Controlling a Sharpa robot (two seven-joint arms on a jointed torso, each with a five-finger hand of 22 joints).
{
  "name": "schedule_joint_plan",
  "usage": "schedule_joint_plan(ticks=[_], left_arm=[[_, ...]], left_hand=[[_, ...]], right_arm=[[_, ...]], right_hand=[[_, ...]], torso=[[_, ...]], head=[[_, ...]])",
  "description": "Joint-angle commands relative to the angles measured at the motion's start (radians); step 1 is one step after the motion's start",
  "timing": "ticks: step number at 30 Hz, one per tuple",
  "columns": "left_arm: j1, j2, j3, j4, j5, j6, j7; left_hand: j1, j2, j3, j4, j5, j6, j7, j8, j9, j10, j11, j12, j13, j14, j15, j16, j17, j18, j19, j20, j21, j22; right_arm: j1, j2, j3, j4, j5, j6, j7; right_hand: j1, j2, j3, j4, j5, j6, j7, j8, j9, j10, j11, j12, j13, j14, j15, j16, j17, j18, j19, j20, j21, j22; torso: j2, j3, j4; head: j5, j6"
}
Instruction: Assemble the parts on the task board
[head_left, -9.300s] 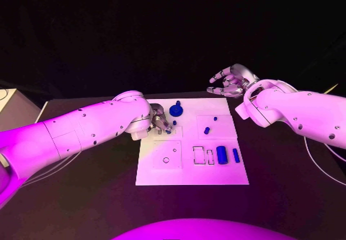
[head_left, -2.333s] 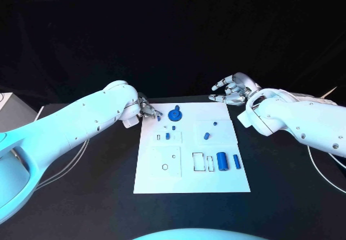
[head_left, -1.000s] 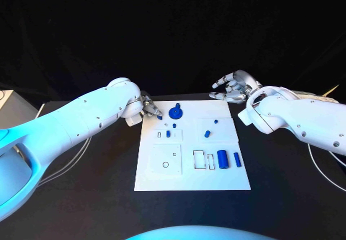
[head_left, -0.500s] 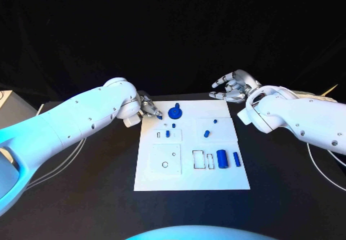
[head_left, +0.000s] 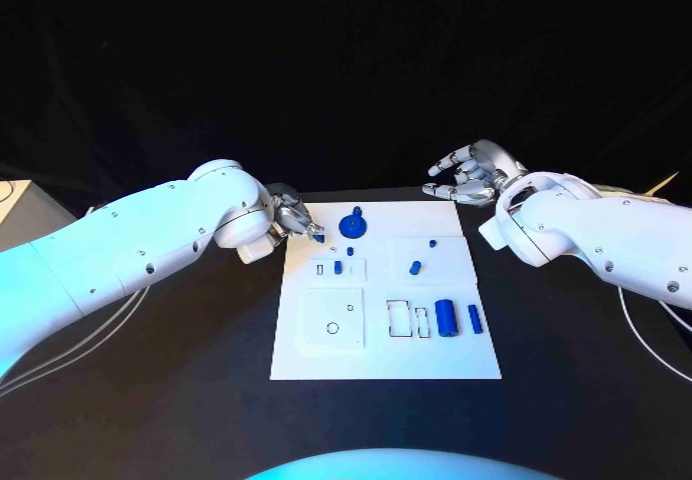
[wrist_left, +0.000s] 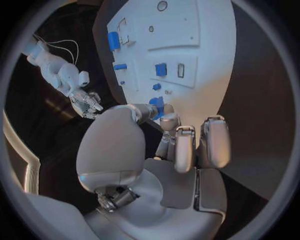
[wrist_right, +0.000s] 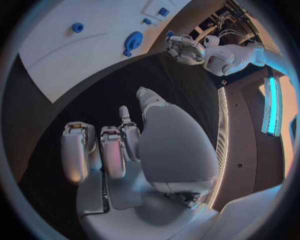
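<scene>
Left hand (head_left: 293, 222) sits at the task board's (head_left: 387, 360) far-left corner, about 10 o'clock from board centre, fingers pinched together on a small blue part (head_left: 316, 237). In the left wrist view the small blue part shows between the fingertips (wrist_left: 164, 118), just over the board edge. Right hand (head_left: 464, 173) hovers off the far-right corner, roughly 1 o'clock, fingers spread and loosely curled, holding nothing.

Risks:
- Pinch looks shallow, tip-only. Any twist on the way to a slot could make the part slip or cock over and drop onto the bench (head_left: 173, 400).
- Large round blue part (head_left: 355, 226) stands just beside the left hand, at 12 o'clock on the board. A sideways sweep could knock it.
- Small pegs (head_left: 339, 266) near board centre are close to the likely path; a low carry could clip them.
- Misaligned insertion could jam or push the board.

Hard to tell:
- Shape and orientation of the pinched part; fingers cover most of it.
- Which socket it belongs to.
- Whether the pegs near centre are seated or just lying there.
</scene>
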Motion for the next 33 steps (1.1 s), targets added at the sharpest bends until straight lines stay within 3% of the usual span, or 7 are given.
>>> schedule_joint_plan(ticks=[1, 5, 9, 19, 26, 33], left_arm=[[-0.007, -0.018, -0.006, 0.037, -0.049, -0.048, 0.005], [-0.016, -0.034, -0.018, 0.063, -0.083, -0.073, 0.008], [-0.036, -0.049, -0.026, 0.091, -0.113, -0.102, 0.014], [-0.088, -0.056, -0.030, 0.124, -0.185, -0.146, 0.032], [-0.100, -0.058, -0.030, 0.137, -0.216, -0.131, 0.033], [-0.103, -0.059, -0.031, 0.143, -0.239, -0.124, 0.034]], left_hand=[[-0.005, -0.007, 0.176, -0.170, 0.006, 0.003, -0.001, 0.014, 0.150, 0.007, -0.001, 0.004, 0.001, 0.106, -0.005, 0.004, 0.263, -0.009, 0.005, -0.002, 0.005, 0.002], [-0.007, -0.009, 0.180, -0.173, 0.006, 0.005, -0.002, 0.014, 0.150, 0.009, -0.001, 0.004, 0.002, 0.106, -0.006, 0.004, 0.263, -0.010, 0.008, -0.002, 0.006, 0.006], [-0.009, -0.011, 0.186, -0.176, 0.006, 0.008, -0.002, 0.015, 0.150, 0.012, -0.002, 0.005, 0.002, 0.106, -0.006, 0.004, 0.263, -0.009, 0.007, -0.002, 0.006, 0.004], [-0.011, -0.013, 0.189, -0.177, 0.006, 0.010, -0.003, 0.015, 0.150, 0.015, -0.002, 0.006, 0.003, 0.106, -0.007, 0.004, 0.263, -0.009, 0.006, -0.003, 0.005, 0.002], [-0.012, -0.014, 0.191, -0.178, 0.006, 0.011, -0.003, 0.015, 0.150, 0.016, -0.003, 0.006, 0.004, 0.106, -0.007, 0.004, 0.263, -0.008, 0.005, -0.003, 0.004, 0.000], [-0.013, -0.014, 0.193, -0.179, 0.006, 0.012, -0.003, 0.015, 0.150, 0.016, -0.003, 0.005, 0.002, 0.106, -0.007, 0.004, 0.263, -0.009, 0.006, -0.003, 0.005, 0.002]], right_arm=[[-0.003, -0.003, 0.000, 0.002, -0.004, 0.004, 0.008], [-0.006, -0.005, 0.000, 0.004, -0.004, 0.003, 0.009], [-0.008, -0.005, 0.000, 0.006, -0.004, 0.003, 0.010], [-0.010, -0.007, 0.000, 0.010, -0.010, 0.003, 0.011], [-0.010, -0.007, 0.000, 0.011, -0.011, 0.004, 0.011], [-0.011, -0.007, 0.000, 0.011, -0.011, 0.008, 0.010]], right_hand=[[-0.010, -0.004, 0.006, -0.001, 0.005, -0.006, 0.000, 0.004, -0.001, -0.001, 0.001, -0.001, 0.121, 0.100, -0.001, 0.001, 0.253, 0.000, 0.049, 0.003, -0.006, 0.135], [-0.010, -0.004, 0.006, -0.001, 0.005, -0.006, 0.000, 0.004, -0.001, -0.001, 0.001, -0.001, 0.121, 0.100, -0.001, 0.001, 0.253, 0.000, 0.049, 0.003, -0.006, 0.135], [-0.010, -0.004, 0.006, -0.001, 0.005, -0.006, 0.000, 0.004, -0.001, -0.001, 0.001, -0.001, 0.121, 0.100, -0.001, 0.001, 0.253, 0.000, 0.049, 0.003, -0.006, 0.135], [-0.010, -0.004, 0.006, -0.001, 0.005, -0.006, 0.000, 0.004, -0.001, -0.001, 0.001, -0.001, 0.121, 0.100, -0.001, 0.001, 0.253, 0.000, 0.049, 0.003, -0.006, 0.135], [-0.012, -0.003, 0.007, -0.002, 0.007, -0.006, 0.000, 0.005, -0.001, -0.002, 0.000, -0.002, 0.120, 0.100, -0.001, 0.001, 0.253, 0.000, 0.049, 0.003, -0.007, 0.135], [-0.012, -0.003, 0.007, -0.002, 0.007, -0.006, 0.000, 0.005, -0.001, -0.002, 0.000, -0.002, 0.120, 0.100, -0.001, 0.001, 0.253, 0.000, 0.049, 0.003, -0.007, 0.135]], torso=[[-0.003, -0.0012, 0.0037], [-0.002, -0.0013, 0.0033], [-0.001, -0.0010, 0.0021], [0.000, -0.0010, 0.0002], [-0.001, 0.0011, 0.0012], [0.000, 0.0006, 0.0007]], head=[[0.001, -0.003], [0.004, -0.004], [0.006, -0.004], [0.008, -0.008], [0.009, -0.013], [0.009, -0.014]])
